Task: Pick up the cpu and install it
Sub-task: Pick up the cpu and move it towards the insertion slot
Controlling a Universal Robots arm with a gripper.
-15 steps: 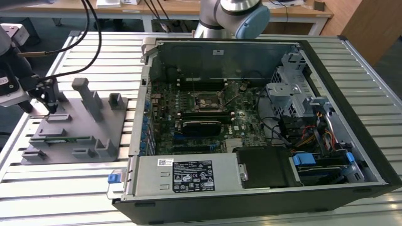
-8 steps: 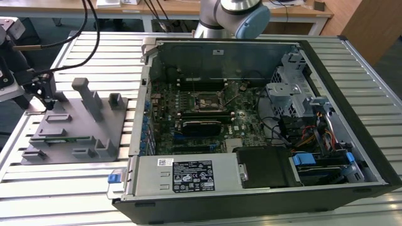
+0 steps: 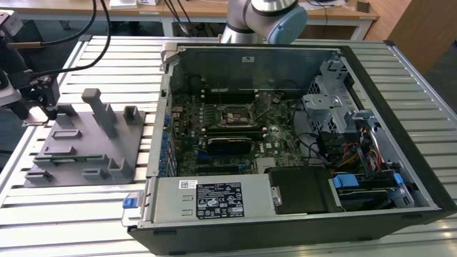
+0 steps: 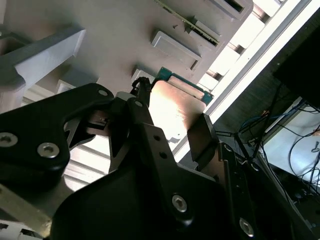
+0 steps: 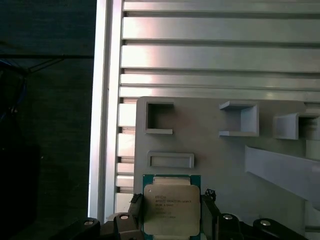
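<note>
- Fingers [image 5: 136, 212] of the pincer [image 5: 171, 202] press against two opposite edges of the cpu [image 5: 171, 210] in both wrist views, pinching it between them.
- The cpu is a small square chip, silver-grey lid facing up, with a thin green rim around it. It sits over a grey holder plate [image 5: 225, 165], close to one edge of the plate. It is lifted clear of the plate.
- Just beyond the chip, the plate has a shallow rectangular pocket [image 5: 171, 160], and further on there are raised open-sided brackets [image 5: 240, 120].
- A thin green memory stick [image 3: 71, 157] lies in a slot of the same plate.
- The plate lies flat on a slatted aluminium desk [image 3: 107, 59].
- In the exterior view the pincer [image 3: 47, 107] hangs at the plate's far corner on the exterior view's left, well apart from the computer case [image 3: 400, 107].
- The case lies on its side with its panel off, to the exterior view's right of the plate. Inside is a green motherboard [image 3: 214, 160] with a square processor socket [image 3: 234, 115] near its middle.
- Behind the case stands the arm [image 3: 275, 19], with a grey and pale blue joint.
</note>
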